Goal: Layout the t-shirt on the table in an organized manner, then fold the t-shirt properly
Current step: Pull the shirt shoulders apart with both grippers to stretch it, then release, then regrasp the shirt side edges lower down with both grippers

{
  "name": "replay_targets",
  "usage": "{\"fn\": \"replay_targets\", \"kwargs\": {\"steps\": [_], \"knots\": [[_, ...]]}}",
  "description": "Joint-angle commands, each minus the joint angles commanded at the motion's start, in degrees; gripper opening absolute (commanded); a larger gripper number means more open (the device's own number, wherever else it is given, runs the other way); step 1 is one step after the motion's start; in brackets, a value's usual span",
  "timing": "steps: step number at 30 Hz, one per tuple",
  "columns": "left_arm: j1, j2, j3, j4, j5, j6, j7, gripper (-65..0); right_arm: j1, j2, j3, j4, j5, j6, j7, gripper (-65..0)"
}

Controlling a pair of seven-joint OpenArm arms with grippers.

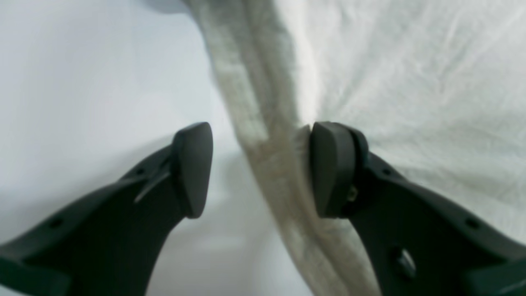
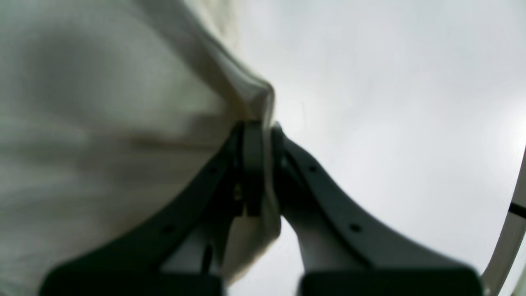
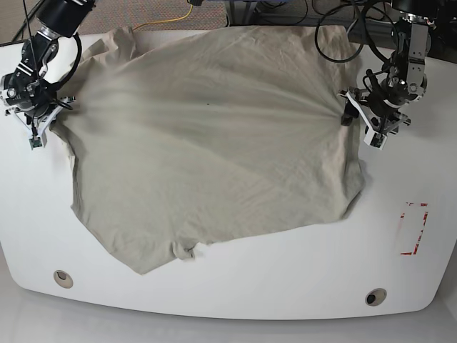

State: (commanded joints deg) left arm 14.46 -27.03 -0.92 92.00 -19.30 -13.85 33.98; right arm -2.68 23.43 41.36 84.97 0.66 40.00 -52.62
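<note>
Our right gripper (image 2: 259, 164) pinches the t-shirt (image 3: 214, 150) at its left edge. Our left gripper (image 1: 261, 168), jaws spread, straddles the right hem on the table (image 3: 285, 279).

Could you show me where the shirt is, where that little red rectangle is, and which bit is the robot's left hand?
t-shirt (image 3: 214, 150), base view, on the middle of the spread cloth.
red tape rectangle (image 3: 414, 229), base view, on the mark near the table's edge.
left hand (image 1: 261, 168), left wrist view, midway between its fingertips, astride the shirt's edge.

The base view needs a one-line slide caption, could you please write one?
Two arms stretch the beige t-shirt taut by its side edges over the white table.
</note>
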Motion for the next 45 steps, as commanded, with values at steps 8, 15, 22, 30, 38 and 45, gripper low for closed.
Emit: {"fn": "replay_targets", "kwargs": {"steps": [8,15,22,30,38,45], "knots": [[0.00,-1.14,-3.34,0.00,0.00,0.00,0.00,-29.7,-0.18,1.14,0.18,-1.23,0.00,0.00,-0.18,-41.4],[0.00,-1.23,-5.27,-1.93,0.00,0.00,0.00,-29.7,-0.26,0.97,0.26,0.88,-0.09,0.00,-3.43,-12.0],[-0.44,-3.96,-5.89,-1.14,-0.09,-0.09,-0.09,-29.7,-2.29,-1.32,1.32,10.81,0.18,0.00,-6.68,-6.2],[-2.81,-4.84,-8.44,9.14,-0.18,-0.09,0.26,-29.6,-4.22,-7.56,0.88,23.91,5.10,0.00,-13.19,-6.2],[-2.81,-2.99,-9.32,14.24,-0.09,0.00,0.35,-29.7,-2.11,-13.71,-6.33,23.47,7.38,0.00,-13.54,-19.2],[-2.81,1.85,-9.32,9.58,0.00,0.26,0.35,-29.7,0.53,-16.00,-10.99,19.08,7.12,0.00,-11.87,-53.1]]}}
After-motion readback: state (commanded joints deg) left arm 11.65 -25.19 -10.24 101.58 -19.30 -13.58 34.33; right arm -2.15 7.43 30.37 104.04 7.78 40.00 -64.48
